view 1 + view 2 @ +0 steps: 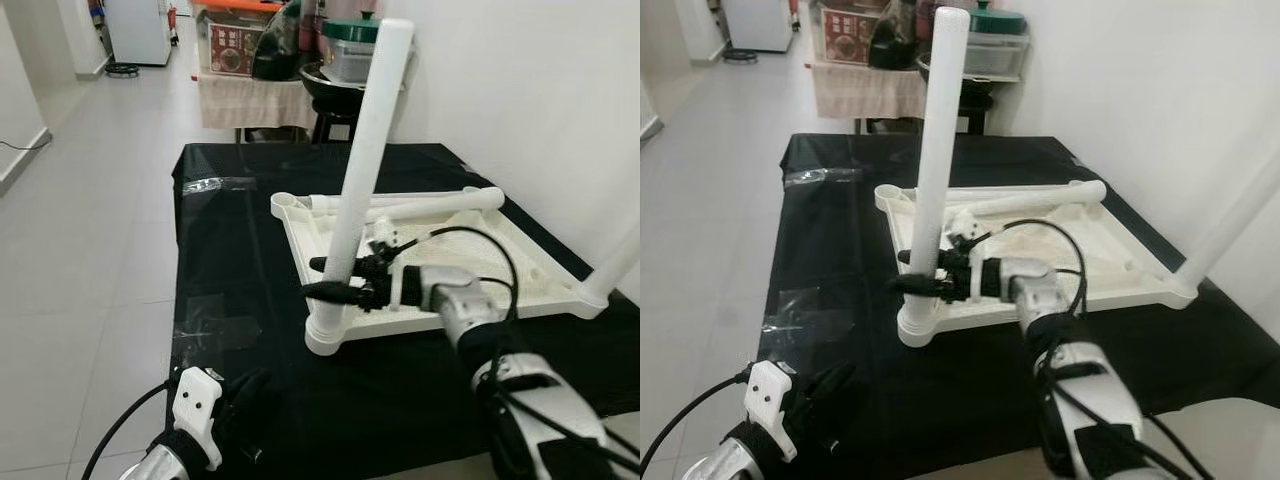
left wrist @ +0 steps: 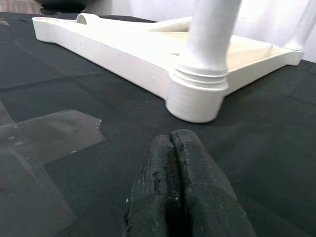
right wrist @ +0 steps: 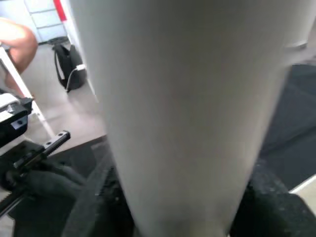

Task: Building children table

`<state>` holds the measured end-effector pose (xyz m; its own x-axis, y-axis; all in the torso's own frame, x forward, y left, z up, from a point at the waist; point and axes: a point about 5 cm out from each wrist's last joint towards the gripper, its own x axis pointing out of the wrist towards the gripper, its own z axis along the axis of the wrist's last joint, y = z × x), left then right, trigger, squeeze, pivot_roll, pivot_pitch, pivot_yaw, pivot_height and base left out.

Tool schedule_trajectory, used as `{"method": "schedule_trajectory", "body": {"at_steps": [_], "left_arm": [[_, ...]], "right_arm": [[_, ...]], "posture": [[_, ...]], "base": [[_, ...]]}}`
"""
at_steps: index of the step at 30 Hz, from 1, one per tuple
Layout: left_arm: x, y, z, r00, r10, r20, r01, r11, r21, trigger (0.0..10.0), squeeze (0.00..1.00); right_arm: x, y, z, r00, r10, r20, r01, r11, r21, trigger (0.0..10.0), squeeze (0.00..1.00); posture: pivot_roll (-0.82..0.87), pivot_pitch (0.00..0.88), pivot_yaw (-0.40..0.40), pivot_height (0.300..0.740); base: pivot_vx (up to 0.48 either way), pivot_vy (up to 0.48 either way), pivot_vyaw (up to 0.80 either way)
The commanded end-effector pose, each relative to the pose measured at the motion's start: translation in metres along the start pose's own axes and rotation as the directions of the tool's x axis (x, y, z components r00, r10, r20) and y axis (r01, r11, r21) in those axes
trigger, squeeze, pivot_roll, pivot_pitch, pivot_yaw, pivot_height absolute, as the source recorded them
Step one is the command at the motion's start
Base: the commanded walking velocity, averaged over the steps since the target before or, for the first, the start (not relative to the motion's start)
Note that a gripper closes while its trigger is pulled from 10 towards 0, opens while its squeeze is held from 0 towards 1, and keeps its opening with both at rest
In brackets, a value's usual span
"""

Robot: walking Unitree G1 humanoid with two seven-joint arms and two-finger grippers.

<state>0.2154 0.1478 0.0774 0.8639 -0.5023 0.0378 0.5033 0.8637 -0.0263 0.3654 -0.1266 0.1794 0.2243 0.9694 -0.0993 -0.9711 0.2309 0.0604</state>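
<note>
Right end effector (image 1: 335, 278) is clamped round the lower part of the upright leg (image 1: 362, 165), fingers either side of the white tube, just above the corner socket (image 1: 325, 335) of the upturned tabletop (image 1: 420, 290). The tabletop lies flat on the black-covered counter (image 1: 230, 230), with a second leg (image 1: 612, 265) standing at its right corner and a loose leg (image 1: 420, 203) lying across its far side.

Left end effector (image 2: 182, 197) sits low at the near left, fingers pressed together on nothing, hovering just over the cloth near that same socket.

Risk here: the leg leans a touch, and the thread at its base looks not fully seated; twist it at a tilt and it could cross-thread or jam. Nothing pins the tabletop, so a hard turn may spin or slide it across the cloth. A slipping grip on the smooth tube is possible too.

Hard to read: the right wrist view is almost all white tube, so finger contact is a blur. The second leg is cut off at the frame edge, and the far right corner of the tabletop is hard to make out
</note>
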Motion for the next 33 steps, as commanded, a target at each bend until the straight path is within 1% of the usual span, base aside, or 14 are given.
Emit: {"method": "schedule_trajectory", "body": {"at_steps": [1, 7, 13, 14, 15, 16, 18, 20, 22, 25, 26, 27, 31, 33], "left_arm": [[0.003, -0.003, -0.002, 1.000, -0.003, 0.003, 0.003, 1.000, -0.016, 10.0, 0.00], [0.002, -0.006, -0.003, 1.000, -0.003, 0.004, 0.003, 1.000, -0.021, 10.0, 0.00], [-0.002, -0.008, -0.004, 1.000, -0.004, 0.002, 0.004, 1.000, -0.025, 10.0, 0.00], [-0.003, -0.007, -0.003, 1.000, -0.003, 0.002, 0.003, 1.000, -0.025, 10.0, 0.00], [-0.004, -0.006, -0.002, 1.000, -0.003, 0.002, 0.003, 1.000, -0.025, 10.0, 0.00], [-0.004, -0.006, -0.002, 1.000, -0.003, 0.002, 0.003, 1.000, -0.025, 10.0, 0.00], [-0.004, -0.003, -0.001, 1.000, -0.006, -0.001, 0.006, 1.000, -0.024, 10.0, 0.00], [-0.004, -0.003, -0.001, 1.000, -0.006, -0.001, 0.006, 1.000, -0.024, 10.0, 0.00], [-0.002, -0.002, -0.002, 1.000, -0.013, -0.006, 0.013, 1.000, -0.025, 10.0, 0.00], [-0.001, -0.002, -0.002, 1.000, -0.016, -0.006, 0.015, 1.000, -0.025, 10.0, 0.00], [0.000, -0.002, -0.002, 1.000, -0.012, -0.003, 0.012, 1.000, -0.025, 10.0, 0.00], [0.001, -0.002, -0.002, 1.000, -0.009, -0.001, 0.009, 1.000, -0.024, 10.0, 0.00], [0.002, -0.002, -0.002, 1.000, -0.007, 0.001, 0.007, 1.000, -0.025, 10.0, 0.00], [0.002, -0.003, -0.002, 1.000, -0.007, 0.002, 0.007, 1.000, -0.025, 10.0, 0.00]], "right_arm": [[-0.001, 0.001, -0.006, 1.000, 0.028, 0.001, -0.028, 0.998, 0.050, 0.0, 0.00], [-0.008, 0.004, -0.021, 1.000, -0.003, -0.006, 0.003, 0.999, 0.048, 0.0, 0.00], [-0.012, 0.005, -0.057, 0.945, -0.324, -0.036, 0.326, 0.945, 0.033, 0.0, 0.00], [-0.003, 0.004, -0.072, 0.821, -0.570, -0.030, 0.571, 0.818, 0.078, 0.0, 0.00], [0.010, 0.025, -0.101, 0.724, -0.684, -0.088, 0.687, 0.705, 0.174, 0.0, 0.00], [0.010, 0.025, -0.101, 0.724, -0.684, -0.088, 0.687, 0.705, 0.174, 0.0, 0.00], [0.038, 0.076, -0.133, 0.675, -0.725, -0.136, 0.731, 0.633, 0.254, 0.0, 0.00], [0.038, 0.076, -0.133, 0.675, -0.725, -0.136, 0.731, 0.633, 0.254, 0.0, 0.00], [0.047, 0.078, -0.125, 0.745, -0.661, -0.084, 0.660, 0.715, 0.230, 0.0, 0.00], [0.042, 0.063, -0.116, 0.728, -0.682, -0.065, 0.679, 0.705, 0.204, 0.0, 0.00], [0.040, 0.054, -0.108, 0.746, -0.664, -0.050, 0.660, 0.727, 0.190, 10.0, 0.00], [0.039, 0.047, -0.100, 0.763, -0.645, -0.031, 0.640, 0.748, 0.178, 10.0, 0.93], [0.039, 0.045, -0.097, 0.780, -0.625, -0.022, 0.619, 0.766, 0.173, 10.0, 0.93], [0.041, 0.044, -0.089, 0.828, -0.561, -0.003, 0.554, 0.817, 0.158, 10.0, 1.00]], "posture": [[0.16, 0.000, -0.147, 0.740], [0.14, 0.000, -0.135, 0.740], [0.12, 0.000, -0.130, 0.740], [0.11, 0.000, -0.128, 0.740], [0.11, 0.000, -0.116, 0.740], [0.11, 0.000, -0.116, 0.740], [0.09, 0.000, -0.094, 0.740], [0.09, 0.000, -0.094, 0.740], [0.06, 0.000, -0.075, 0.740], [0.07, 0.000, -0.082, 0.740], [0.08, 0.000, -0.091, 0.740], [0.08, 0.000, -0.095, 0.740], [0.08, 0.000, -0.095, 0.740], [0.09, 0.000, -0.101, 0.740]], "base": [[0.000, 0.000, 0.00], [0.000, 0.000, 0.00], [0.000, 0.000, 0.00], [0.000, 0.000, 0.00], [0.000, 0.000, 0.00], [0.000, 0.000, 0.00], [0.000, 0.000, 0.00], [0.000, 0.000, 0.00], [0.000, 0.000, 0.00], [0.000, 0.000, 0.00], [0.000, 0.000, 0.00], [0.000, 0.000, 0.00], [0.000, 0.000, 0.00], [0.000, 0.000, 0.00]]}}
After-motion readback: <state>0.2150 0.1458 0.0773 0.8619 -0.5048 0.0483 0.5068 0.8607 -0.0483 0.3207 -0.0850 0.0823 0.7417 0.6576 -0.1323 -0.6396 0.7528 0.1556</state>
